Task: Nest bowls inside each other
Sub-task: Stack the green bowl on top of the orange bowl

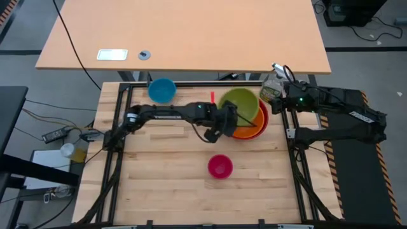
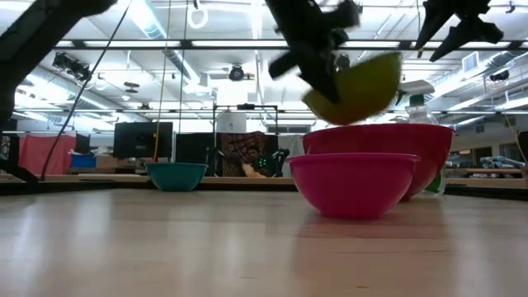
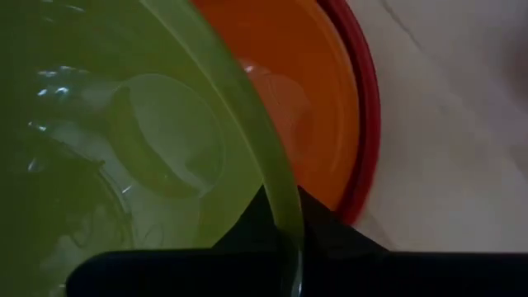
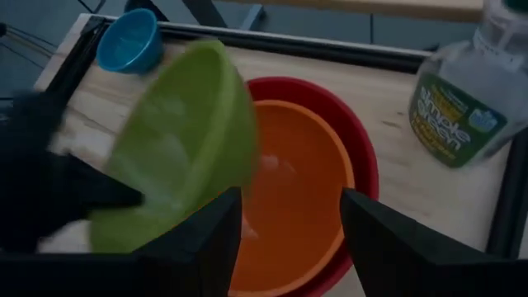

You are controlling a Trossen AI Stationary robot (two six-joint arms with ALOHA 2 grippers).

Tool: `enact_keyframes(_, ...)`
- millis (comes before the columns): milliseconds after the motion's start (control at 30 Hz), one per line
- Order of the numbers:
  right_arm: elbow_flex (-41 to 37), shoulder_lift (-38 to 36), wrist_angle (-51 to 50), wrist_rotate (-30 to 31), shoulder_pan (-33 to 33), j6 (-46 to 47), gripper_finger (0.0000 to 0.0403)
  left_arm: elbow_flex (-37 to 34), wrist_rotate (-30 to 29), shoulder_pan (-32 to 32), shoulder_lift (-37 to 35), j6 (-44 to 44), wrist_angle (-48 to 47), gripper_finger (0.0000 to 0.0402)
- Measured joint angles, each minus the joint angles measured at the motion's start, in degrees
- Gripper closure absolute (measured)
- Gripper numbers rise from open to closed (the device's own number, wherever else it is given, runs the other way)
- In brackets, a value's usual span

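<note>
The left gripper (image 1: 224,121) is pinched shut on the rim of a lime-green plastic bowl (image 1: 240,105), which it holds tilted in the air above a wide orange plastic bowl (image 1: 254,124); the orange bowl already sits inside a larger red plastic bowl (image 1: 262,131) on the far right of the wooden slatted table (image 1: 165,184). In the low view the green bowl hangs clear of the red rim, not yet lowered in. One nesting is therefore complete (orange in red), and a second appears to be in hand. Two bowls remain apart: a small magenta plastic bowl (image 1: 220,166) stands alone near the middle of the table, and a small blue plastic bowl (image 1: 162,90) stands at the far edge toward the left, well apart from the stack. By this assessment the task is somewhat under half done, with the green bowl to be seated and the two small bowls still to follow. The right gripper (image 4: 290,219) hovers above the stack with its fingers spread, holding nothing. A clear plastic spray bottle (image 4: 477,87) stands just beside the red bowl; its green label reads "Simple Green", the smaller print being illegible.
</note>
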Motion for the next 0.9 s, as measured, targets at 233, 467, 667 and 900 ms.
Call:
enact_keyframes(233, -1.08, -0.88, 0.62, 2.56, 2.7, 2.55, 0.0191, -0.09, 0.0, 0.02, 6.24, 9.67, 2.39, 0.0392)
enact_keyframes(467, -1.08, -0.64, 3.47, 4.03, 4.03, 2.59, 0.0191, -0.09, 0.01, 0.02, 7.44, 6.74, 3.57, 0.0387)
enact_keyframes(667, -1.08, -0.67, 5.34, 5.31, 4.11, 2.49, 0.0191, -0.09, 0.34, 0.02, 7.46, 6.4, 5.03, 0.0337)
enact_keyframes(900, -1.08, -0.67, 5.59, 5.34, 4.11, 2.51, 0.0191, -0.09, -1.89, -0.13, 7.3, 3.81, 4.79, 0.0253)
